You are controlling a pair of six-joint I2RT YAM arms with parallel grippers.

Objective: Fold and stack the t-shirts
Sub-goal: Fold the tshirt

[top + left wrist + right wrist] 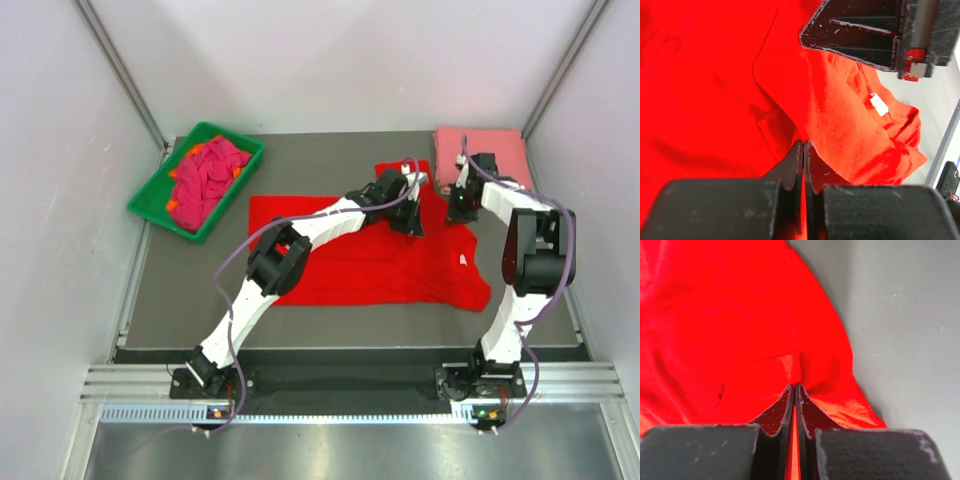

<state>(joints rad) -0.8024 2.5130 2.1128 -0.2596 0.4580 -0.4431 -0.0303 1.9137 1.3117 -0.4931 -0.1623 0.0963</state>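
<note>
- I see the red t-shirt (360,262) spread flat over the middle of the bench (330,160), its white neck label (464,262) toward the right edge.
- My left gripper (803,146) is clamped on a raised fold of the red t-shirt near its far edge.
- My right gripper (794,387) pinches the same shirt's border, with bare bench just beside it.
- A folded salmon pink t-shirt (490,148) sits in the far right corner.
- The green tray (228,205) at the far left corner holds crumpled magenta t-shirts (208,175).

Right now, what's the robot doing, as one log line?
left gripper: shut on red t-shirt | right gripper: shut on it too | pink t-shirt: folded, far right
</note>
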